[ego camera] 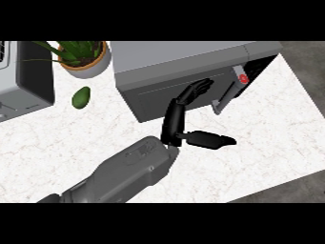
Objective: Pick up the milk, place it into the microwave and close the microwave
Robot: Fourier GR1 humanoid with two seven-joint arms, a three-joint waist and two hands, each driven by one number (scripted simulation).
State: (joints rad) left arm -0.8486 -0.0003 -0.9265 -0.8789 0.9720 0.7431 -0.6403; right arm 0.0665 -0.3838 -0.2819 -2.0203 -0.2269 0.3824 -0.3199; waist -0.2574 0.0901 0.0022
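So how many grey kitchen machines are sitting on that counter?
2. The microwave stands at the back, centre-right, with the left hand at its front; another grey appliance sits at the far left, partly cut off by the view's edge. More may lie outside the view.

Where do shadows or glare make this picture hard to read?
Head view: the light is even, with no glare on the white counter. The microwave has a pale top and a darker front, where the black left hand stands out little. No strong cast shadows show.
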